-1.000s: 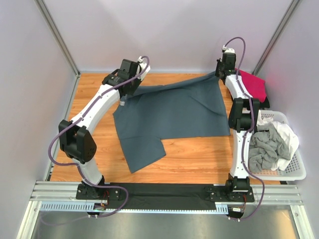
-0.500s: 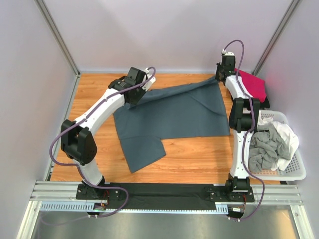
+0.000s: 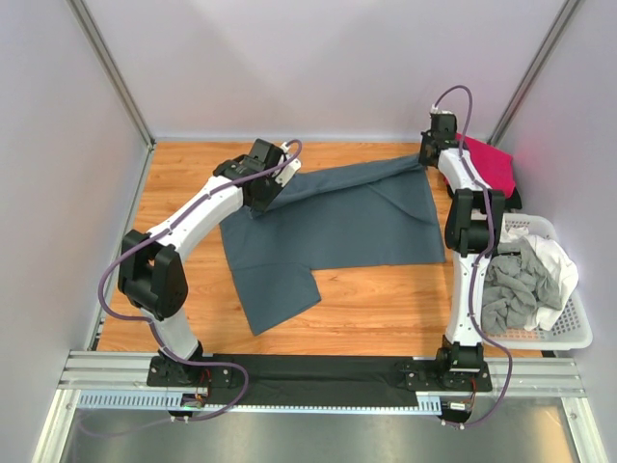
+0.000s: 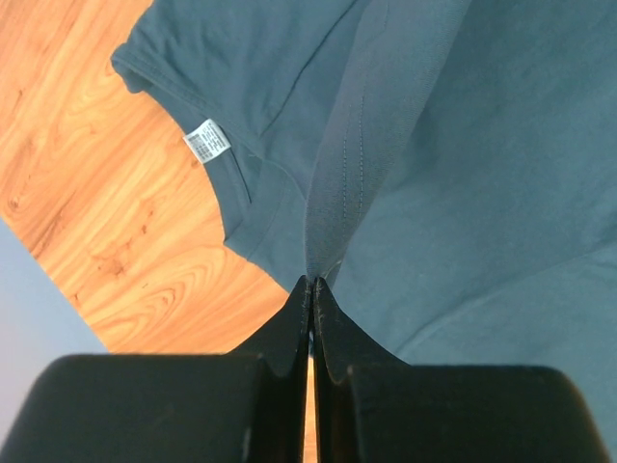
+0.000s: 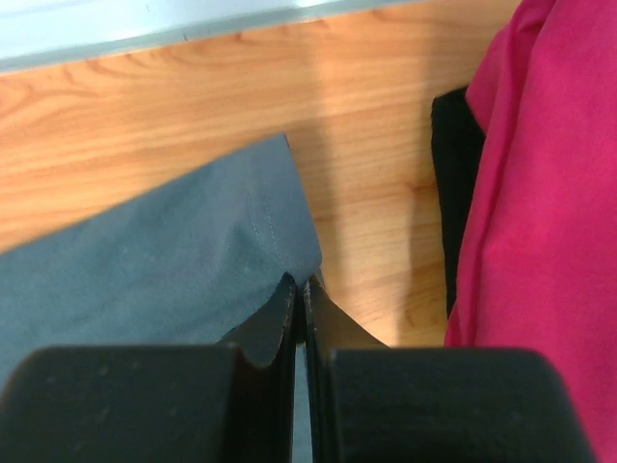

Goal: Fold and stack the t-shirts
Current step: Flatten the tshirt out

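A large slate blue-grey t-shirt lies spread over the middle of the table, its far edge lifted and stretched between both grippers. My left gripper is shut on a hemmed fold of it, above the collar with its white label. My right gripper is shut on the shirt's far right corner. Just right of that corner, a magenta-pink t-shirt lies on a black one. Light grey and white t-shirts are heaped in the basket.
A white lattice basket stands at the right edge of the wooden table. Grey walls close in the left, back and right sides. A black strip runs along the near edge between the arm bases.
My left gripper has carried its fold of the blue-grey shirt down and nearer, over the shirt. The right gripper has moved its corner down and slightly nearer.
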`<control>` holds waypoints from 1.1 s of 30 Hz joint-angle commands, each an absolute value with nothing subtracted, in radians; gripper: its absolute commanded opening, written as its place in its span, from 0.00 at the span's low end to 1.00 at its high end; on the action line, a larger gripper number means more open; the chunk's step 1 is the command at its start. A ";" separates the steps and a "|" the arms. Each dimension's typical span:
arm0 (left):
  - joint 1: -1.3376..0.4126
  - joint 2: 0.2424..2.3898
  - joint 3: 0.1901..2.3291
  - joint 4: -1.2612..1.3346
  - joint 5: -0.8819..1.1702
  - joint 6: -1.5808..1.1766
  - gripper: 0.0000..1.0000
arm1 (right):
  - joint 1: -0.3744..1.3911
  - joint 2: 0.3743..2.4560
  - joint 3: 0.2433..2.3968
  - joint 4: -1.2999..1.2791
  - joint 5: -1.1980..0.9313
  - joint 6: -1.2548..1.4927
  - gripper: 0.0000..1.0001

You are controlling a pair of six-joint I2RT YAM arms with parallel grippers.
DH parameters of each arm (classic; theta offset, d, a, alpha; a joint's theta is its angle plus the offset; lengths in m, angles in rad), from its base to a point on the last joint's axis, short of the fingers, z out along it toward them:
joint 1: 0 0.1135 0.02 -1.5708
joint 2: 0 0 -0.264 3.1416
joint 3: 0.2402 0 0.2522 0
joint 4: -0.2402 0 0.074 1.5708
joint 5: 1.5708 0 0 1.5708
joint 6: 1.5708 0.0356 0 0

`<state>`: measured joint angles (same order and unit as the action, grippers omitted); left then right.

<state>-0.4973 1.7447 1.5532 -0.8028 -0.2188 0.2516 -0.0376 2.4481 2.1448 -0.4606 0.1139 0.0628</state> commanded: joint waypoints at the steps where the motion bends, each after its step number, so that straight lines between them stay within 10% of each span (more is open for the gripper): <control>1: -0.503 1.727 1.548 -0.808 -0.232 0.255 0.00 | -0.044 2.399 2.118 -0.480 0.106 0.061 0.01; 33: -0.394 1.812 1.684 -0.690 -0.456 0.400 0.00 | -0.046 2.355 2.112 -0.474 0.106 0.060 0.00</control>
<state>-0.4229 1.7973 1.6119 -0.7341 -0.3889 0.3374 -0.0380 2.4447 2.0800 -0.5045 0.0959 0.0624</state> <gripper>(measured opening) 0.006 0.014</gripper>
